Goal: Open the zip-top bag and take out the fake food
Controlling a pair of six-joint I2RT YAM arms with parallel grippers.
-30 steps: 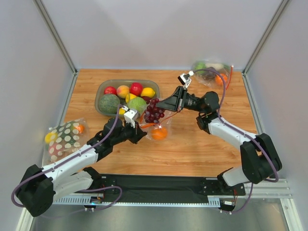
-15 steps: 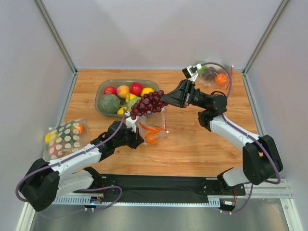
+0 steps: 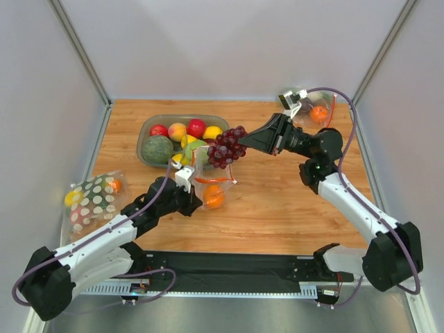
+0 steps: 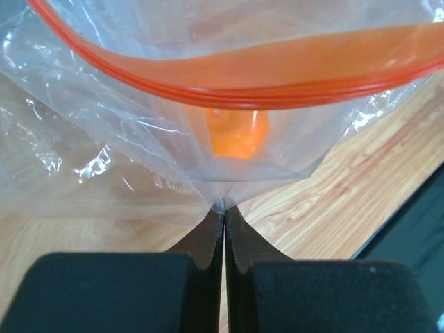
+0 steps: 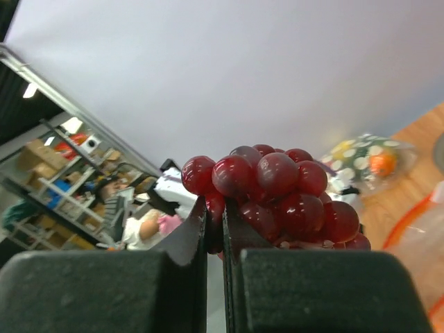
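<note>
The clear zip-top bag (image 3: 208, 182) with its orange-red zip strip (image 4: 243, 94) stands open on the table. The small orange (image 3: 213, 197) lies inside it and also shows in the left wrist view (image 4: 236, 132). My left gripper (image 3: 198, 202) is shut on a fold of the bag's plastic (image 4: 223, 205). My right gripper (image 3: 245, 146) is shut on the dark purple grape bunch (image 3: 227, 147) and holds it in the air above the bag's mouth; the bunch shows in the middle of the right wrist view (image 5: 277, 194). A light green fruit (image 3: 193, 146) shows by the bag's far edge; I cannot tell whether it is inside.
A grey bowl (image 3: 147, 129) with red apples, lemons and a dark green squash (image 3: 157, 149) stands behind the bag. A white polka-dot bag (image 3: 90, 198) lies at the left edge. A second clear bag with fruit (image 3: 310, 109) sits at the back right corner.
My right gripper has lifted the grape bunch higher above the bag and carried it slightly right. My left gripper has drawn the bag slightly toward the front, with the orange still inside.
</note>
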